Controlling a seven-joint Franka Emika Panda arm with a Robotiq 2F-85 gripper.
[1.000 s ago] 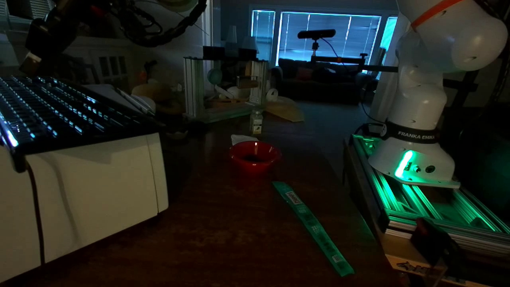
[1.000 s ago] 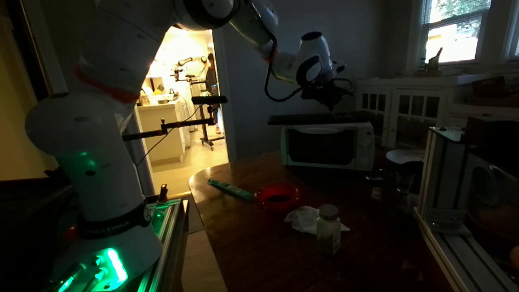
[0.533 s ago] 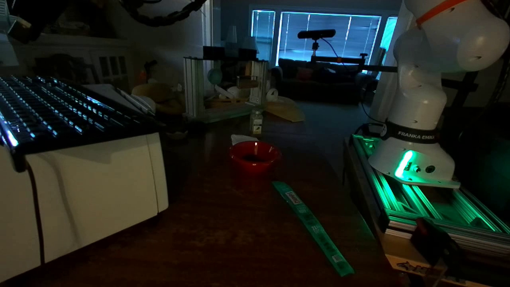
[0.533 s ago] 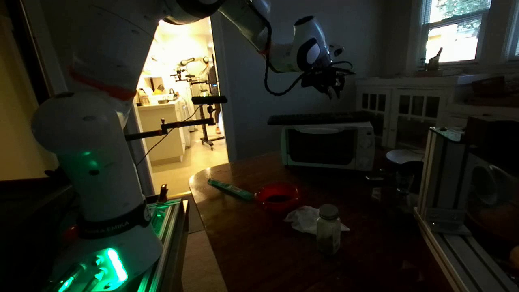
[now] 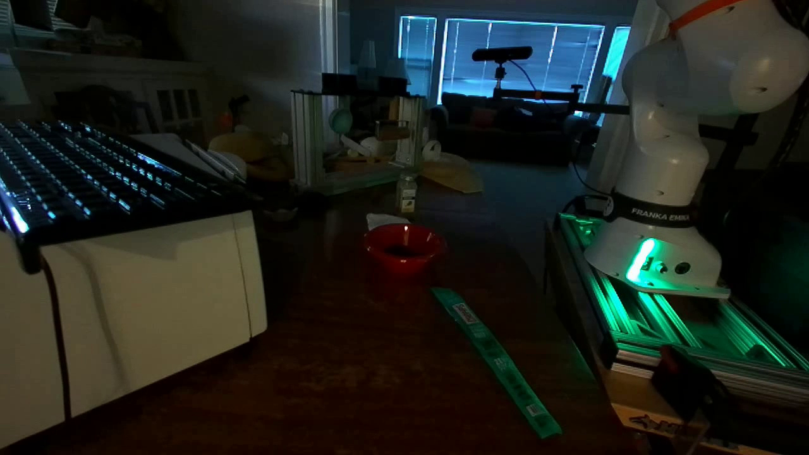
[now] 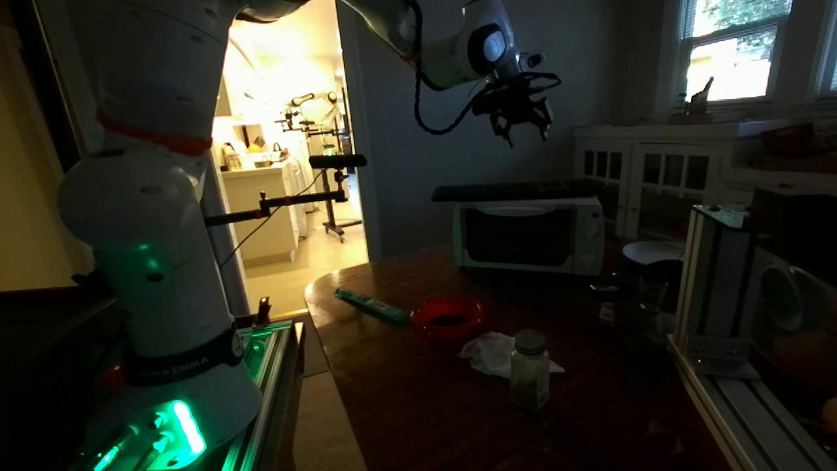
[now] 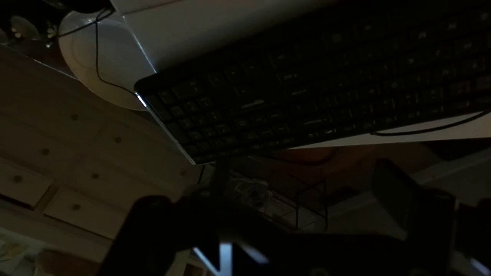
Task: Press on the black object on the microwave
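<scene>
The black object, a wide keyboard [image 6: 516, 191] with rows of keys, lies on top of the microwave [image 6: 588, 235], a white boxy appliance with a dark glass front. Its keys [image 5: 107, 174] glint bluish-white in an exterior view, above the plain white side panel [image 5: 158, 303]. My gripper [image 6: 528, 140] hangs in the air over the keyboard, fingers spread, with a visible gap down to the keys. From the wrist view, the keyboard [image 7: 307, 84] crosses the upper right, and nothing sits between the parted fingers. The wrist picture is very dark.
A red bowl [image 5: 404, 249] and a long green packet [image 5: 496, 360] lie on the table. Near them are a glass jar [image 6: 529, 369] and crumpled white paper [image 6: 490, 353]. A metal frame [image 6: 713, 281] stands beyond. A cable [image 5: 58, 341] hangs down the microwave's side.
My gripper has risen from close above the keyboard, and its fingers have gone from together to spread apart. The keyboard and microwave have stayed in place.
</scene>
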